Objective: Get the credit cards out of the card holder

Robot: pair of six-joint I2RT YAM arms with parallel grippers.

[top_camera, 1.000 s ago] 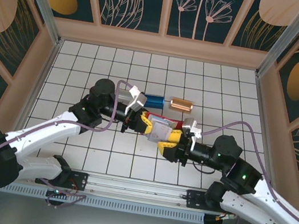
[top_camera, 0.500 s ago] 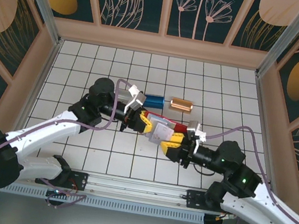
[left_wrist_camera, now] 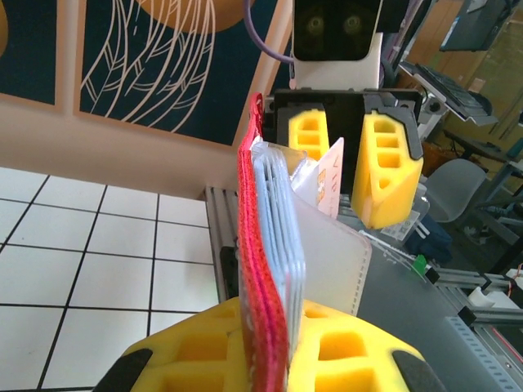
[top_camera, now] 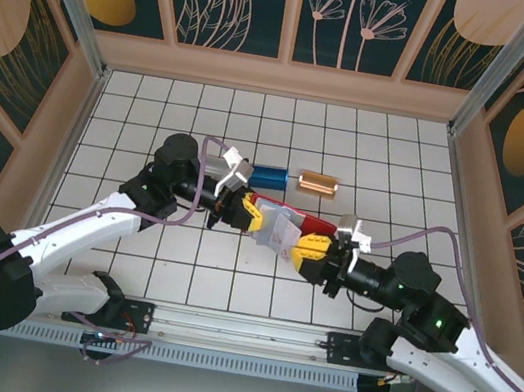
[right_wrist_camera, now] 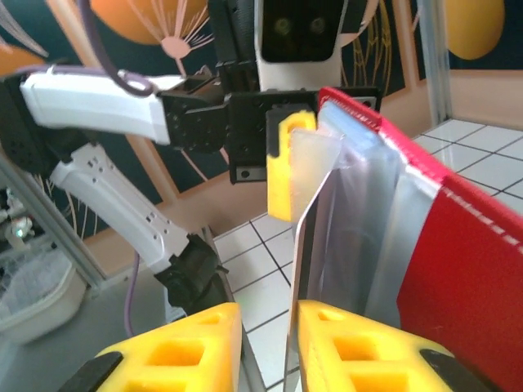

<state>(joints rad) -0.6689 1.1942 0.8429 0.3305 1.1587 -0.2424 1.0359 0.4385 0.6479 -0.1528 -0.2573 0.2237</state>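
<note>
The red card holder (top_camera: pixel 291 214) hangs in the air above the tiled floor, between the two arms. My left gripper (top_camera: pixel 247 212) is shut on its left end. In the left wrist view the card holder (left_wrist_camera: pixel 260 269) stands edge-on between my yellow fingers (left_wrist_camera: pixel 188 359), its greyish pockets (left_wrist_camera: pixel 337 263) fanned out. A white credit card (left_wrist_camera: pixel 331 175) sticks out of the far end. My right gripper (top_camera: pixel 313 254) straddles that end. In the right wrist view a thin grey sheet (right_wrist_camera: pixel 299 261) lies against one finger (right_wrist_camera: pixel 359 347), with a gap to the other; the right gripper (right_wrist_camera: pixel 265 317) is open.
A blue block (top_camera: pixel 269 173) and a copper block (top_camera: pixel 317 181) lie on the white tiles just behind the card holder. Patterned walls close in the floor on three sides. A metal rail (top_camera: pixel 248 331) runs along the near edge.
My right gripper has drawn back a little to the right and its jaws have narrowed around the card holder's end. The left gripper and the card holder have barely moved.
</note>
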